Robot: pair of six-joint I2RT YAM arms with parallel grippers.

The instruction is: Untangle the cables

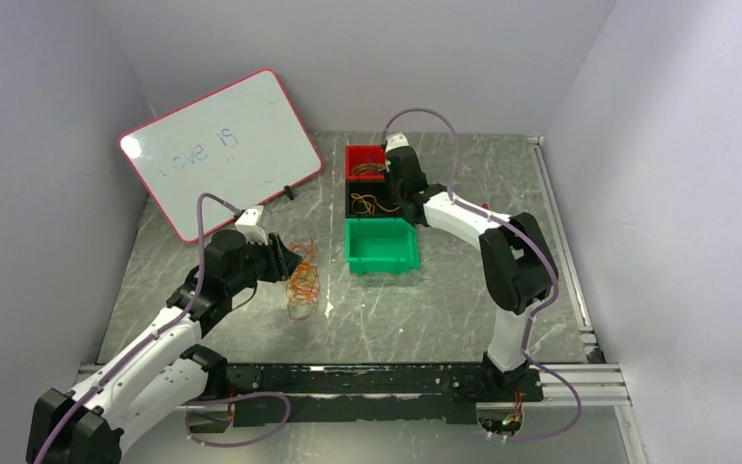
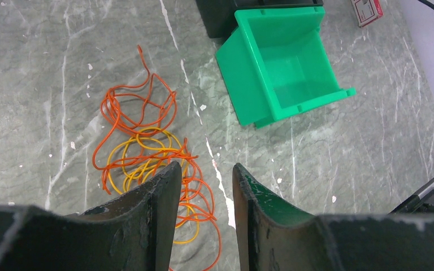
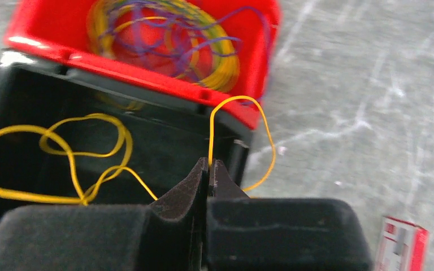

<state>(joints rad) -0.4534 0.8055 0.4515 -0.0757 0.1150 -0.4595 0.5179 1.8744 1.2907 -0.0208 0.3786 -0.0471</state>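
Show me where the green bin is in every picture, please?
Top external: the green bin sits mid-table, nearest of three bins in a row.
Left wrist: upper right, and it is empty.
Right wrist: not in it.
Shared landmark: the black bin, right behind the green one; at the top edge in the left wrist view, filling the left half in the right wrist view.

A pink-framed whiteboard [image 1: 220, 150] stood tilted in the corner where the pale left wall [image 1: 29, 193] met the back wall [image 1: 367, 58]. Its face bore faint handwriting and a bright spot of glare at its left corner. Well across from the whiteboard rose the matching right wall [image 1: 676, 193]. Below the board's lower edge spread the grey marbled table [image 1: 425, 309], streaked with white. Aluminium rails [image 1: 580, 379] edged the table's sides farthest from the board. The light was soft and even.
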